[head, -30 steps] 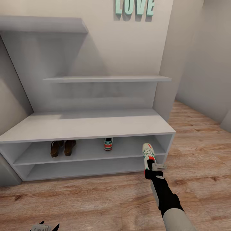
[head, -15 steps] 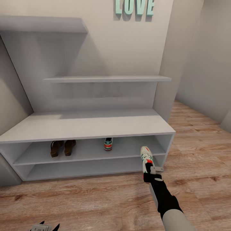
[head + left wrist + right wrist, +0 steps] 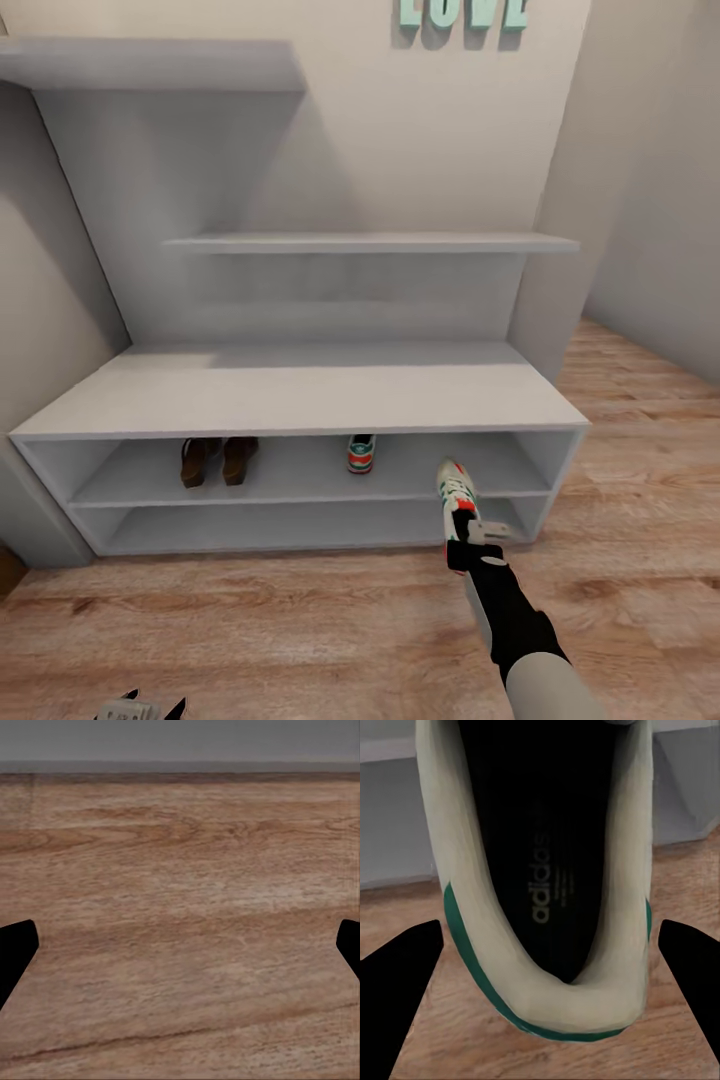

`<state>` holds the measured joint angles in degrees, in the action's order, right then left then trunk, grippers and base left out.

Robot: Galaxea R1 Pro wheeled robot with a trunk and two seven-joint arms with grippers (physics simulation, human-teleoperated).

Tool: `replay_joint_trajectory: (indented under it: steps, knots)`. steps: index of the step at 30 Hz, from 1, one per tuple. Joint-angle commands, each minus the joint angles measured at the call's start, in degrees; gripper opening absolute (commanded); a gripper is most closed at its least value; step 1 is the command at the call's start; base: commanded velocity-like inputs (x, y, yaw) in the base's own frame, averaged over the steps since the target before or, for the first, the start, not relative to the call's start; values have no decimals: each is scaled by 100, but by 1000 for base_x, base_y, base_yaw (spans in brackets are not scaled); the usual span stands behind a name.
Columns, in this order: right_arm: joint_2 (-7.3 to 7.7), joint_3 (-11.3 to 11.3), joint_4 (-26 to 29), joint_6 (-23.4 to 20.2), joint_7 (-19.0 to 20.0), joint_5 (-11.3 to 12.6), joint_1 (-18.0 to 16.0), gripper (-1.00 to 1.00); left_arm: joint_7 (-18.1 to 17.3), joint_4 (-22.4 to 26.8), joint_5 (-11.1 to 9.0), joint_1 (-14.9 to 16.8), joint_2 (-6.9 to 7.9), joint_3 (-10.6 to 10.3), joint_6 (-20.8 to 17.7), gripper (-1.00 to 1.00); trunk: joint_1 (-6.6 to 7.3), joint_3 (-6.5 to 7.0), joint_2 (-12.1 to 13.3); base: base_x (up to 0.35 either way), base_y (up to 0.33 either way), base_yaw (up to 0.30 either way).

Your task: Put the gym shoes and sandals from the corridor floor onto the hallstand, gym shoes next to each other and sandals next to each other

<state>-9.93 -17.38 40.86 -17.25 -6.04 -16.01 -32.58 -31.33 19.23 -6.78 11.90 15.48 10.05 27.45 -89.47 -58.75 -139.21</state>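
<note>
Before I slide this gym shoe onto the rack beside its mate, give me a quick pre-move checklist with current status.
1. Held gym shoe in right gripper: ok, off the floor.
2. Grip security: cannot tell how firm; in the wrist view the fingers sit on both sides of the shoe.
3. Mate gym shoe on the upper shelf of the hallstand: ok.
4. Shelf space right of the mate: ok, free.
5. Sandals side by side on the same shelf: ok.
6. Left gripper: ok, low, away from the rack.

Off-white gym shoe [image 3: 456,489] — green stripes — against pale grey hallstand [image 3: 300,395].
</note>
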Motion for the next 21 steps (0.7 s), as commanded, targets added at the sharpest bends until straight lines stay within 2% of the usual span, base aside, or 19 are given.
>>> replay_joint_trajectory:
  steps: [1,21]
  knots:
    - [-7,-20,14,-33,6,-44,-2,-100,-57,-11,-52,6,-1,15,-12,100,-1,-13,-2,226,185,171]
    - [-7,-28,34,-24,6,-51,-2,-100,-57,-75,-45,6,-10,15,-12,100,-1,-62,-2,36,23,55]
